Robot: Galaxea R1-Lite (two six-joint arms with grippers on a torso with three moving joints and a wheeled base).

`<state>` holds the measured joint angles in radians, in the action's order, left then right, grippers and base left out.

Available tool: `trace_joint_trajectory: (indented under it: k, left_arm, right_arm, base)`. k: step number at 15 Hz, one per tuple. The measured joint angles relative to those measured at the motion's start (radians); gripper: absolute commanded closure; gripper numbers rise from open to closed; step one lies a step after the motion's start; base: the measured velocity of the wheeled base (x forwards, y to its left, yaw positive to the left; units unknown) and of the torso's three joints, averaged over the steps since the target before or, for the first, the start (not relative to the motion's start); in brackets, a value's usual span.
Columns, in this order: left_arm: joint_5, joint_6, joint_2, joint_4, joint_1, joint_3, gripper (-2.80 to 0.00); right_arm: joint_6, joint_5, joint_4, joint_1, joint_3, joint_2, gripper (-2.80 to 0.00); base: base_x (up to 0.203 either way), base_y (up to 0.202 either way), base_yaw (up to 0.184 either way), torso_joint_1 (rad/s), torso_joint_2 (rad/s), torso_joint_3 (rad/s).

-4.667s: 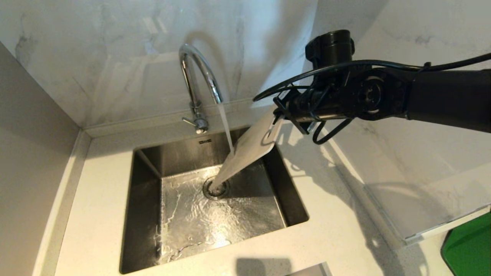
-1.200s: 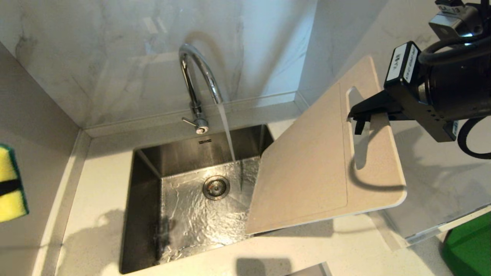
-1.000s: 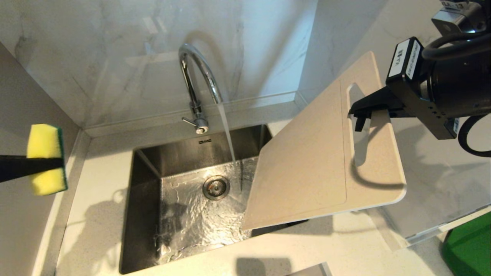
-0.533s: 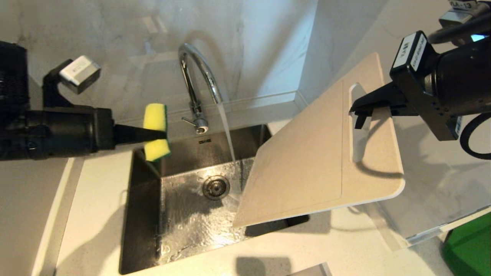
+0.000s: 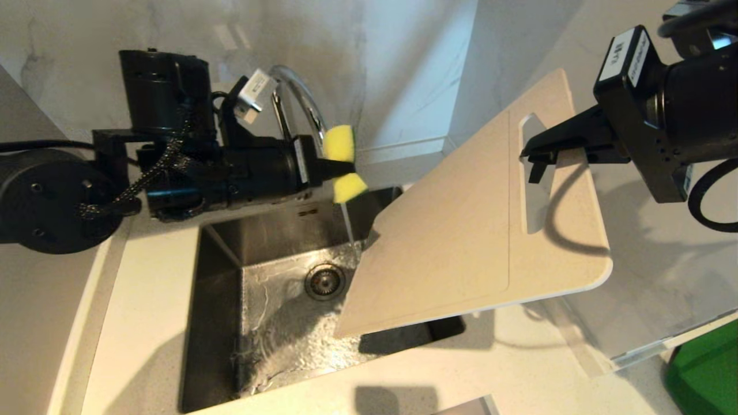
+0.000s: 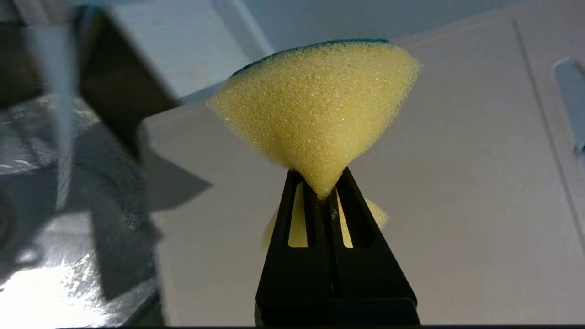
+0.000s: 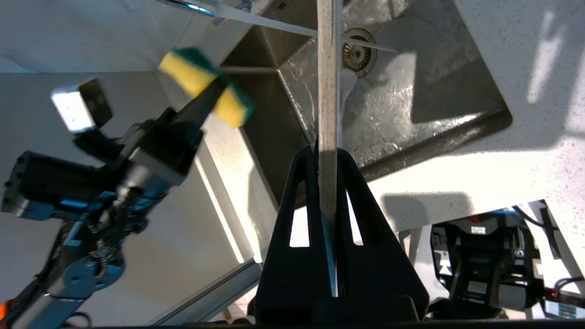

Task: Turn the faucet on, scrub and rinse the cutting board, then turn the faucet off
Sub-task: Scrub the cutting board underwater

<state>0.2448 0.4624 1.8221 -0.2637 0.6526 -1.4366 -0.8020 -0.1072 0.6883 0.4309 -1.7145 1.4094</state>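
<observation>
The left gripper [image 5: 340, 168] is clenched on a yellow sponge [image 5: 341, 163], pinching it at the waist so that it flares out on either side of the black fingers [image 6: 327, 214]; a dark green scouring layer shows along one edge of the sponge. The gripper is held level above the back edge of the sink [image 5: 219, 323], in front of the faucet [image 5: 300, 109], whose arched chrome spout shows just behind the arm. The sponge is near the cutting board [image 5: 461, 242], apart from its upper left edge. A thin stream of water [image 5: 347, 225] falls below the sponge to the wet steel floor of the sink, close to the drain [image 5: 324, 280].

The right gripper [image 5: 533, 158] is at the upper right, its fingers closed on the cutting board at the slot handle cut-out [image 5: 533, 173]. In the right wrist view the board [image 7: 328, 91] is seen edge on between the two fingers [image 7: 361, 201]. The board is tilted, handle end high above the counter's [image 5: 519, 369] right side, and its low corner hangs over the right half of the sink, above the wet floor.

A white label on the right wrist body [image 5: 628, 55] bears dark marks too small to read. A small white tag on the left arm [image 5: 253, 95] is also unreadable. A small dark mark on the sink's back wall [image 5: 307, 212] cannot be read either. A green flat thing [image 5: 703, 369] lies at the counter's front right corner.
</observation>
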Motion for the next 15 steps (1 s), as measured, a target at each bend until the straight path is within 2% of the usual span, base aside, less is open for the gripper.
trace_joint_trajectory:
  k: [3, 5, 8, 11, 13, 15]
  left_arm:
    - [-0.05, 0.036, 0.101, -0.004, 0.075, -0.13, 0.0]
    - [-0.061, 0.046, 0.155, -0.003, 0.121, -0.192, 0.0]
    - [-0.08, 0.104, 0.211, 0.004, 0.166, -0.263, 0.0]
    - [-0.085, 0.096, 0.239, -0.003, 0.178, -0.245, 0.0]
    - [-0.085, 0.066, 0.248, -0.017, 0.17, -0.185, 0.0]
    - [-0.085, 0.052, 0.252, -0.084, 0.147, -0.095, 0.0]
  right_arm:
    - [-0.008, 0.001, -0.003, 0.0, -0.003, -0.002, 0.0]
    - [-0.008, 0.0, -0.005, 0.0, -0.007, -0.003, 0.0]
    - [-0.008, -0.001, -0.01, 0.0, -0.012, -0.003, 0.0]
    - [-0.008, 0.002, -0.023, -0.002, -0.02, -0.002, 0.0]
    - [-0.009, 0.002, -0.023, -0.002, -0.023, -0.002, 0.0]
    - [-0.01, 0.001, -0.025, -0.002, -0.025, -0.001, 0.0]
  base:
    - [0.0, 0.0, 0.0, 0.0, 0.0, 0.0]
    - [0.0, 0.0, 0.0, 0.0, 0.0, 0.0]
    - [0.0, 0.0, 0.0, 0.0, 0.0, 0.0]
    - [0.0, 0.0, 0.0, 0.0, 0.0, 0.0]
    - [0.0, 0.0, 0.0, 0.0, 0.0, 0.0]
    - [0.0, 0.0, 0.0, 0.0, 0.0, 0.0]
